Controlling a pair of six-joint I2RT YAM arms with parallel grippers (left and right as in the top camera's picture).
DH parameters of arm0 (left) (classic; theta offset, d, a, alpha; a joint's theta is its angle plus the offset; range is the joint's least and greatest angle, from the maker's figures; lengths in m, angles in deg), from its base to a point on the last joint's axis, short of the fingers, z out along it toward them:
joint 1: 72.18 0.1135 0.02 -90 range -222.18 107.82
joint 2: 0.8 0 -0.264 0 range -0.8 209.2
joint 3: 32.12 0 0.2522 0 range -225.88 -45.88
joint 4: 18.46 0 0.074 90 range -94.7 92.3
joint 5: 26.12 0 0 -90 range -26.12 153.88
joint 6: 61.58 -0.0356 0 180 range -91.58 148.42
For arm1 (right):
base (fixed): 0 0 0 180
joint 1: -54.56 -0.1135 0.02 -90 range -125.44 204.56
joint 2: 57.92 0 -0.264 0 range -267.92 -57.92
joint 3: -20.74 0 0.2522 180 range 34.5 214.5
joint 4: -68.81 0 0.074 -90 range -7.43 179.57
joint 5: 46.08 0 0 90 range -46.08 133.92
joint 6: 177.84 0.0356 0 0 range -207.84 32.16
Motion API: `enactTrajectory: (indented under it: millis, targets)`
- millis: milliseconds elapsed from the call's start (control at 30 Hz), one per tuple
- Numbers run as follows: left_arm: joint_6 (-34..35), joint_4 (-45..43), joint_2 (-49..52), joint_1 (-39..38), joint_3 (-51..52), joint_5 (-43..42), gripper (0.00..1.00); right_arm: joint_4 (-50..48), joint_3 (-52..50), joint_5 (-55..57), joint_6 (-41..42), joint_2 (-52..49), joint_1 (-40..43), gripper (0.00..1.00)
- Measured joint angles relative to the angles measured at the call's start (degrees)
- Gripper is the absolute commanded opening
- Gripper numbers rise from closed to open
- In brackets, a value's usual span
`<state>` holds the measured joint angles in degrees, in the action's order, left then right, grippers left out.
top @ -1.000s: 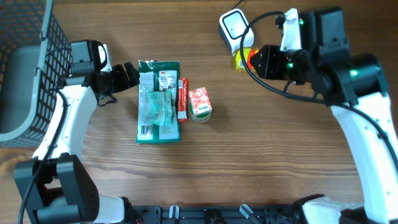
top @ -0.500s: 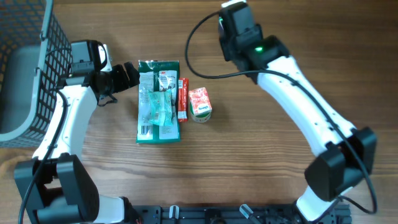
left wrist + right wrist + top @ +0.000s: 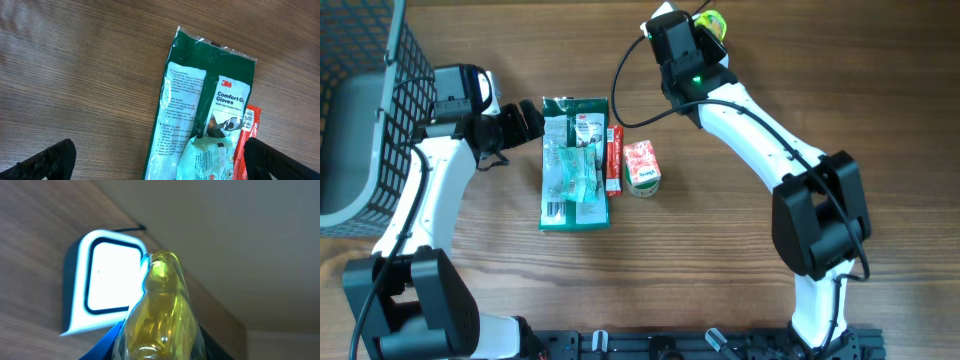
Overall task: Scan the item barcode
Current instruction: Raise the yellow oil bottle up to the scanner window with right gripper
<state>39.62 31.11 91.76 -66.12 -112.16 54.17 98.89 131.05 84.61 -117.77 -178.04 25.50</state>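
left gripper (image 3: 159,146): fingers (image 3: 50,161) spread wide, nothing held; tips in the lower corners of the frame, over the wood and the glove pack (image 3: 202,107)
right gripper (image 3: 155,351): closed partway on the yellow bottle (image 3: 159,311), which fills the lower centre of the frame
bottle place: top centre of the overhead view (image 3: 713,21), its tip at the right edge of the scanner (image 3: 107,282); contact unclear
right wrist only: the lit scanner window
overhead only: basket (image 3: 380,90) upper left, carton (image 3: 642,167) mid-frame
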Motion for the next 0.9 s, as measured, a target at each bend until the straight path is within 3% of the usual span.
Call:
enactTrajectory:
  millis: [700,900]
  targets:
    - [0.00,-0.02,0.00,0.00,0.00,0.00,1.00,-1.53,0.37,-0.09,1.92,-3.96,0.35,0.08]
    - [0.00,0.00,0.00,0.00,0.00,-0.02,1.00,-0.28,0.57,-0.04,3.10,-3.45,0.59,0.04]
